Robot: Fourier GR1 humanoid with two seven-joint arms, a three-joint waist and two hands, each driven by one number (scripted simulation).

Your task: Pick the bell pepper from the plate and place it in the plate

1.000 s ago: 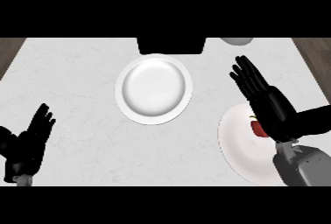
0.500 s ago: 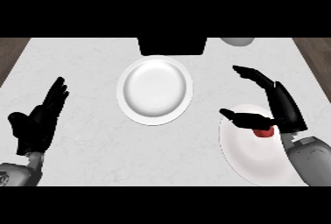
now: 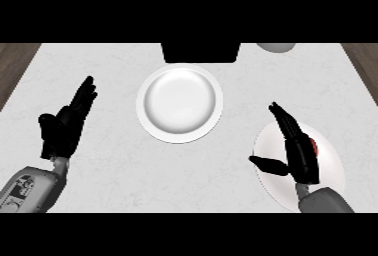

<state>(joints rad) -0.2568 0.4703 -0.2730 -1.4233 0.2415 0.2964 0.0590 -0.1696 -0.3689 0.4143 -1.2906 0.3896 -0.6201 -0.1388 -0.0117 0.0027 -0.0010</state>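
right hand [image 3: 299,152]: lower right of frame, over the right plate [image 3: 328,172]. Fingers straight and together, pointing toward upper left; thumb stuck out to the left. Holds nothing.
bell pepper [image 3: 314,146]: red, on the right plate, only a sliver shows just right of the right hand. Mostly hidden behind the hand; cannot tell if the hand touches it.
right plate: white, lower right, partly covered by the right hand and forearm.
centre plate [image 3: 179,102]: white, upper middle of frame, nothing on it, well apart from both hands.
left hand [image 3: 66,125]: left side of frame, fingers straight, pointing up and slightly right, thumb out. Moving up and to the right, holding nothing.
counter [image 3: 111,60]: light grey marbled top.
black block [image 3: 201,52]: top centre edge, just above the centre plate.
grey round object [image 3: 276,47]: top edge, right of the black block, cut off by the frame.
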